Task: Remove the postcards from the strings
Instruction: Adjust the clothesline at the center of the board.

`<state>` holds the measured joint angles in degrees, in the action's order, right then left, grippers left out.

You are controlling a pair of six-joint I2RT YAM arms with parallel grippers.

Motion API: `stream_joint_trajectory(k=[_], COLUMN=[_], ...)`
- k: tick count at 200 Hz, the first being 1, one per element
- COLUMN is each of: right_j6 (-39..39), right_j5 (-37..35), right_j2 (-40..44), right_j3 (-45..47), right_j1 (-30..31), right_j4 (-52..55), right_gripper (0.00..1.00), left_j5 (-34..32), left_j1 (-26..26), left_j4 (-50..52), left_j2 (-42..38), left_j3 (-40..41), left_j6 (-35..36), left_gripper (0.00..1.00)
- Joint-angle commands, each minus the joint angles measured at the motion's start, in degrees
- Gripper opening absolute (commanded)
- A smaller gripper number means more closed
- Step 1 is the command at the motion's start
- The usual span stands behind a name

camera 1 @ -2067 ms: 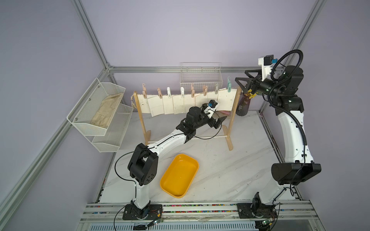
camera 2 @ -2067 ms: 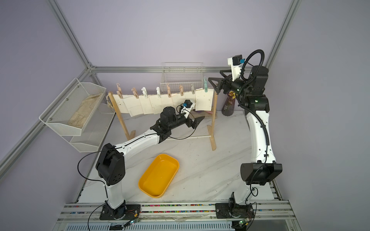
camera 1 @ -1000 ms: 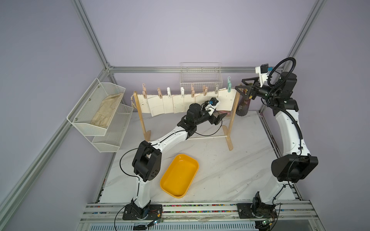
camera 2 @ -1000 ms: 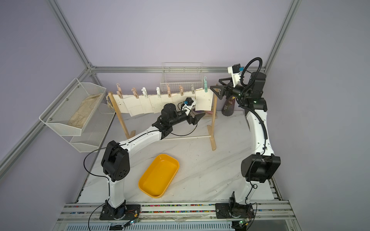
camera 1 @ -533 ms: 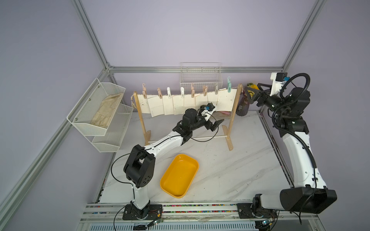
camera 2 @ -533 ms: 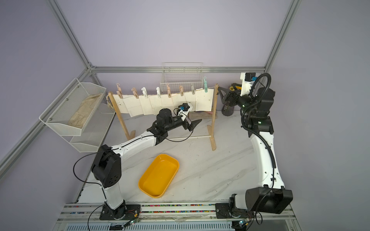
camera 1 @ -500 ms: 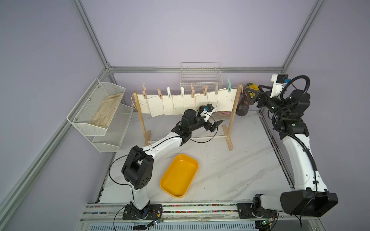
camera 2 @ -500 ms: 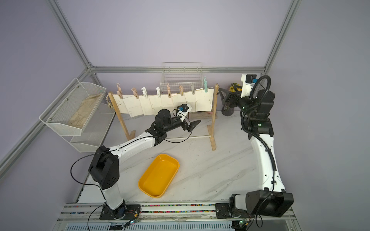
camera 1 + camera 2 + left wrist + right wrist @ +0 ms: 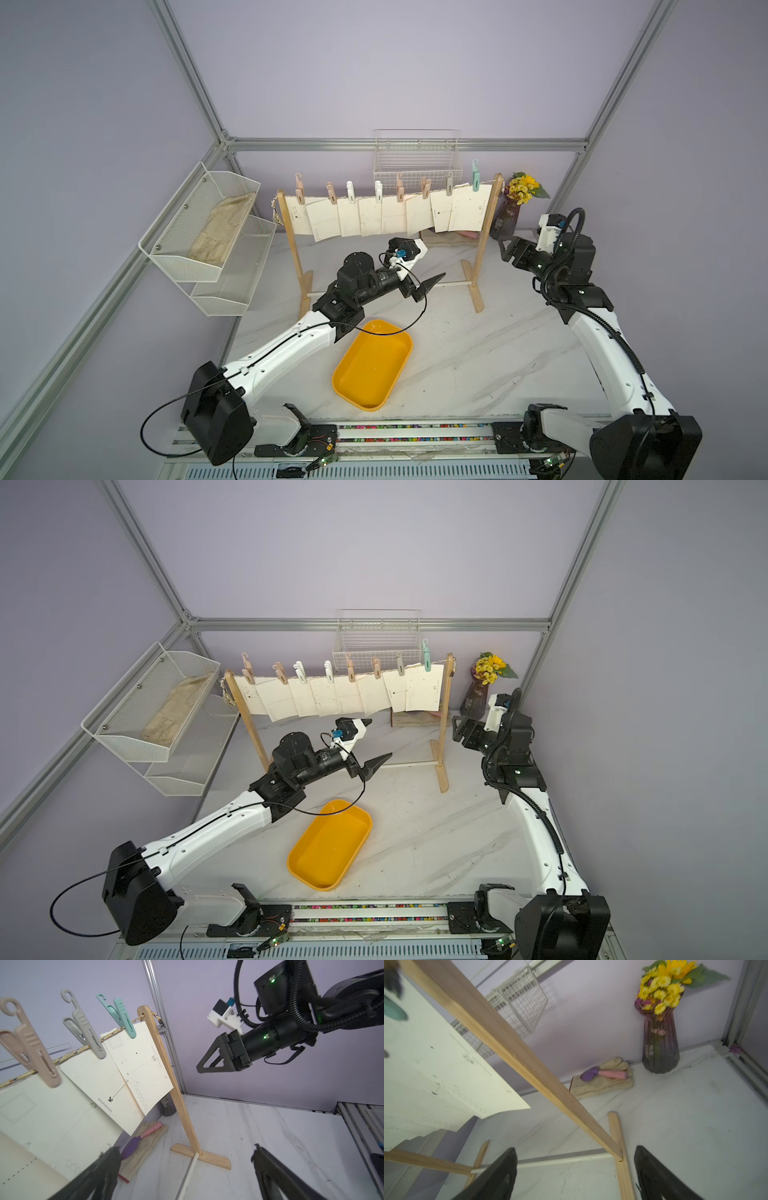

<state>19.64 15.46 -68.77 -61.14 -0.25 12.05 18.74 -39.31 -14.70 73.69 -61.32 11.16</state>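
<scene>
An empty yellow tray (image 9: pixel 370 365) lies nearest the robot's bases on the marble table (image 9: pixel 478 353). Past it, the left gripper (image 9: pixel 431 285) hangs above the table on the near side of the wooden rack, at about the height of the hanging cards. Its fingers (image 9: pixel 108 1159) stand wide apart with nothing between them. The right gripper (image 9: pixel 504 249) hovers just outside the rack's right post (image 9: pixel 484 245) and points toward it. In the right wrist view its fingers (image 9: pixel 506 1167) are likewise spread and empty.

The postcards (image 9: pixel 390 214) hang in an overlapping row on the strings (image 9: pixel 68 1056), a twisted beige rope running from the right post to the left post (image 9: pixel 294 249). Eight clothespins (image 9: pixel 475 176) pin them, with the teal one at the right end. A thin white rod (image 9: pixel 446 284) joins the posts' feet.

Behind the rack, a glove (image 9: pixel 602 1086) lies on the table with a pink-handled purple trowel (image 9: pixel 604 1073) on it. A purple vase (image 9: pixel 659 1043) of yellow flowers stands in the rear right corner. A wire basket (image 9: pixel 415 162) hangs on the back wall, and a wire shelf (image 9: pixel 183 249) on the left wall holds a folded cloth (image 9: pixel 220 228).
</scene>
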Motion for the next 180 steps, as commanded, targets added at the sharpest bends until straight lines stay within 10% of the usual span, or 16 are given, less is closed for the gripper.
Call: stream_joint_trajectory(k=[1,180], right_j6=[-3.6,-5.5], right_j5=[-5.3,-13.9], right_j2=[-4.1,-24.8], right_j3=[3.6,3.7], right_j1=[5.3,8.4], right_j4=[-3.6,-31.3], right_gripper=[0.88,0.52], left_j5=[-1.6,-6.8], left_j1=[-0.1,-0.6], left_j4=[2.3,-0.5], left_j2=[-4.9,-10.6], left_j3=[4.1,12.0], left_j6=[2.8,4.7], left_gripper=[1.0,1.0])
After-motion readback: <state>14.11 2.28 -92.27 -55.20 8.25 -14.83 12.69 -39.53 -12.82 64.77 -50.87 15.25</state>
